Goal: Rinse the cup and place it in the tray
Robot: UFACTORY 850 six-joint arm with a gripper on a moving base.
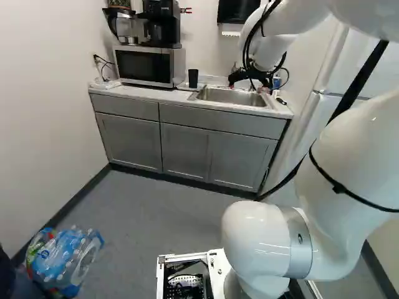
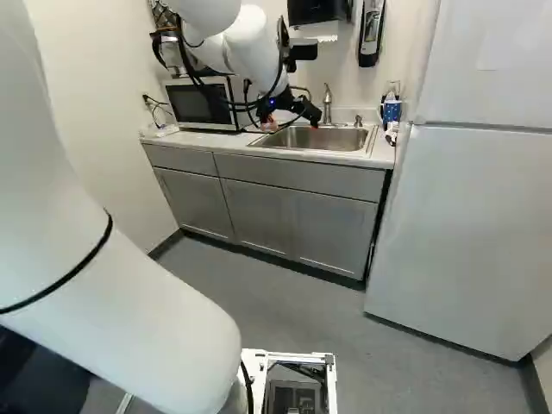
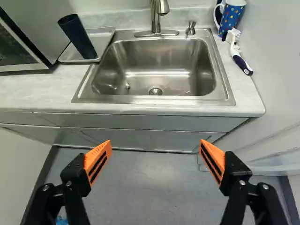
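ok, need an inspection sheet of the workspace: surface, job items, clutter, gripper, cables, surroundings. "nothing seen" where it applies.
Surface: pale countertop with steel sink set in; faucet at its back edge.
Job items: dark cup on the tray, between microwave and sink.
Clutter: dotted mug and brush beside the sink; wrapped bottles on the floor.
Gripper: open, nothing between the fingers.
Cables: black cables strapped along the arm; wall cord by the microwave.
Surroundings: fridge past the counter's end; coffee maker on the microwave.
Spills on floor: nothing seen.
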